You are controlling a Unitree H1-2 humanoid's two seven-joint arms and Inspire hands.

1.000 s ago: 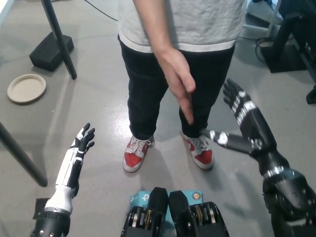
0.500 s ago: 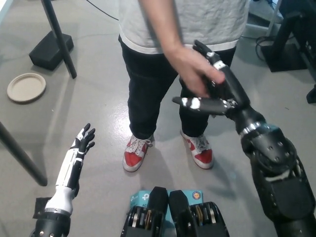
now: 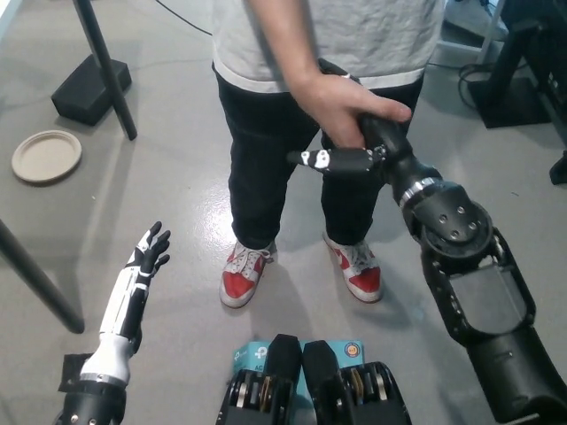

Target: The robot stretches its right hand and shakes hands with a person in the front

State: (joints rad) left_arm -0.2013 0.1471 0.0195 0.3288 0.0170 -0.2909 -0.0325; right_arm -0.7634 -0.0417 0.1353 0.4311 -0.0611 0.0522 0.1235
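A person in a grey shirt and dark trousers stands in front, and the person's hand (image 3: 341, 108) is wrapped over my black right hand (image 3: 359, 146) at the upper middle of the head view. My right arm reaches up from the bottom right, its thumb (image 3: 323, 160) sticking out to the left below the clasp. The person's hand covers most of my right hand, so its other fingers are hidden. My white left hand (image 3: 146, 257) rests at the lower left, open, holding nothing.
The person's red and white shoes (image 3: 244, 274) stand on the grey floor. A round beige plate (image 3: 46, 157) lies on the floor at left. Dark stand legs (image 3: 106, 66) and a black base (image 3: 91, 88) are at upper left; black equipment at upper right.
My right hand has risen and moved left from beside the person's leg into the person's hand, which has closed over it. My left hand has stayed put.
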